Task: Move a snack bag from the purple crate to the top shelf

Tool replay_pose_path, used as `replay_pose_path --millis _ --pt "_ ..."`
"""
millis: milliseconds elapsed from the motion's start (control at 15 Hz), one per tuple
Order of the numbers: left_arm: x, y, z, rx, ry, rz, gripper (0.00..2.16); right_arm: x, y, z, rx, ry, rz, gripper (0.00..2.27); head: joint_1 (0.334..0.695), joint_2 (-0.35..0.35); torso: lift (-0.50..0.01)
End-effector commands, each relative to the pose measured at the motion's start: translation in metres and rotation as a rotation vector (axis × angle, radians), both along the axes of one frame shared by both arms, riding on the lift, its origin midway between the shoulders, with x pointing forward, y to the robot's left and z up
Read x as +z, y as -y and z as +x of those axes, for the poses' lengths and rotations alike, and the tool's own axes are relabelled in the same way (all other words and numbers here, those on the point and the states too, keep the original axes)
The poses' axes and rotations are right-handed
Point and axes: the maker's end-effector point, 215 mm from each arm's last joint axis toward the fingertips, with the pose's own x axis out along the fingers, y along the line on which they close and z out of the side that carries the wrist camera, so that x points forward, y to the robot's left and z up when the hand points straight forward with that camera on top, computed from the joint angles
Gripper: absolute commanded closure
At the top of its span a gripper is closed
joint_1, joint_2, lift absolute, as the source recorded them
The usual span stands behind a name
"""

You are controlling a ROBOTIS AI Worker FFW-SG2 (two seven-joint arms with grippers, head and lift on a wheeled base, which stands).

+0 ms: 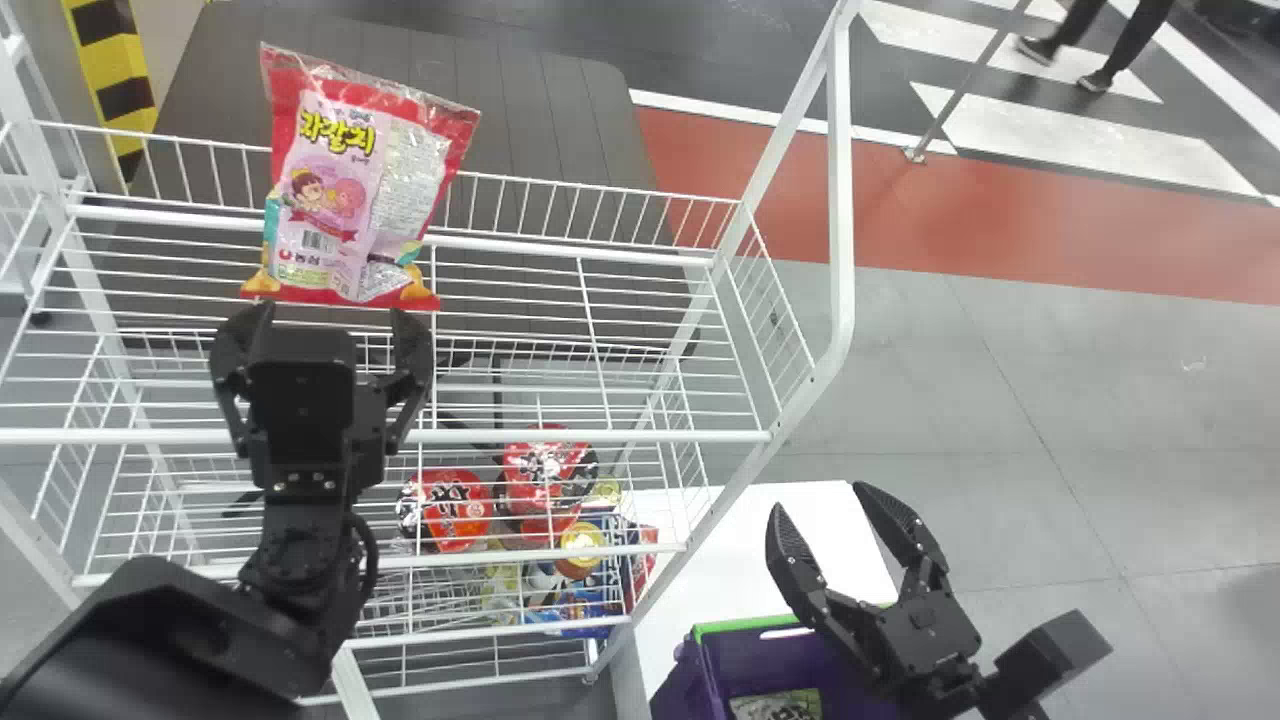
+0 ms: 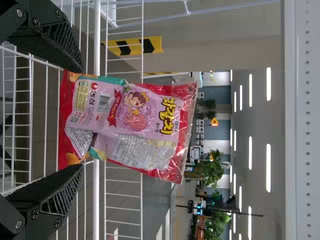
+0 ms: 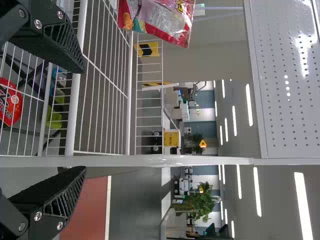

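The pink and red snack bag (image 1: 345, 190) stands upright on the white wire top shelf (image 1: 520, 238), just beyond my left gripper (image 1: 325, 316). In the left wrist view the bag (image 2: 125, 125) sits in front of my left gripper (image 2: 82, 118), whose fingers are spread wide on either side of its lower end. My right gripper (image 1: 818, 498) hangs open over the purple crate (image 1: 725, 650), right of the rack. A dark green bag (image 1: 780, 706) lies in that crate. The right wrist view has my right gripper (image 3: 84, 120) with empty fingers and the snack bag (image 3: 165, 20) farther off.
Red packets (image 1: 450, 508) and other snacks lie on a lower level of the rack. A white rack post (image 1: 840, 200) rises between the shelf and the right arm's side. A white surface (image 1: 760, 530) adjoins the crate. In the left wrist view a perforated panel (image 2: 305, 120) shows overhead.
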Motion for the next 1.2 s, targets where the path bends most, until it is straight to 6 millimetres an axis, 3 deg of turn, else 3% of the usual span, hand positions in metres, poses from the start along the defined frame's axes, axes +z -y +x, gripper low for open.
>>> replay_pose_path --millis 0,400,533,933,1133 --pt "-0.002 0.007 0.013 0.012 0.006 -0.011 0.21 0.001 0.001 -0.002 0.002 0.001 0.004 0.15 0.695 -0.350 0.000" --pt "-0.010 0.007 0.045 0.018 -0.005 0.034 0.21 0.004 -0.004 -0.003 0.016 0.013 0.012 0.15 0.695 -0.350 0.000" --pt "-0.017 0.007 0.051 0.010 -0.010 0.041 0.21 0.005 -0.004 -0.003 0.016 0.016 0.012 0.15 0.695 -0.350 0.000" --pt "-0.010 0.017 0.064 -0.029 -0.002 -0.014 0.22 0.003 -0.009 -0.003 0.024 0.014 0.018 0.15 0.695 -0.350 0.000" --pt "-0.019 0.020 0.072 -0.056 -0.023 -0.010 0.24 0.004 -0.010 -0.003 0.025 0.023 0.017 0.15 0.695 -0.350 0.000"
